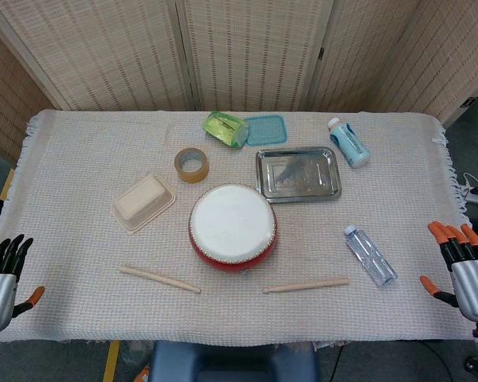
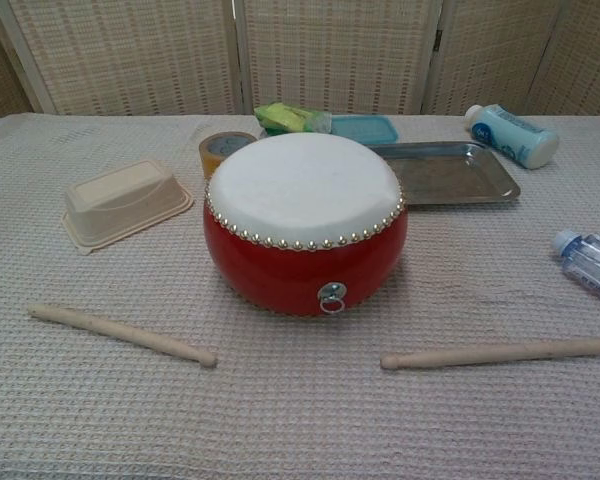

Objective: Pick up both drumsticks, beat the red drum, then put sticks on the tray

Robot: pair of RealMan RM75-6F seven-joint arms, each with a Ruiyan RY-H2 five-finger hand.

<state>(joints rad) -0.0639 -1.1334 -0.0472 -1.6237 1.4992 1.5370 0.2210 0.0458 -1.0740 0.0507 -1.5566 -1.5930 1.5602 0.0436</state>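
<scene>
The red drum [image 1: 233, 227] [image 2: 305, 225] with a white skin stands in the middle of the table. Two wooden drumsticks lie in front of it: the left drumstick [image 1: 159, 279] [image 2: 122, 334] and the right drumstick [image 1: 306, 285] [image 2: 496, 353]. The metal tray [image 1: 298, 174] [image 2: 442, 172] sits behind the drum to the right and holds nothing. My left hand [image 1: 3, 274] hovers off the table's left edge, fingers spread, holding nothing. My right hand [image 1: 462, 263] is at the right edge, fingers spread and empty. Neither hand shows in the chest view.
A beige lidded box [image 1: 143, 203] [image 2: 125, 202] and a tape roll [image 1: 191, 165] [image 2: 222, 150] lie left of the drum. A clear water bottle [image 1: 370, 255] [image 2: 590, 262] lies right. At the back are a green packet [image 1: 226, 128], a teal lid [image 1: 265, 129] and a white-blue bottle [image 1: 349, 142] [image 2: 510, 134].
</scene>
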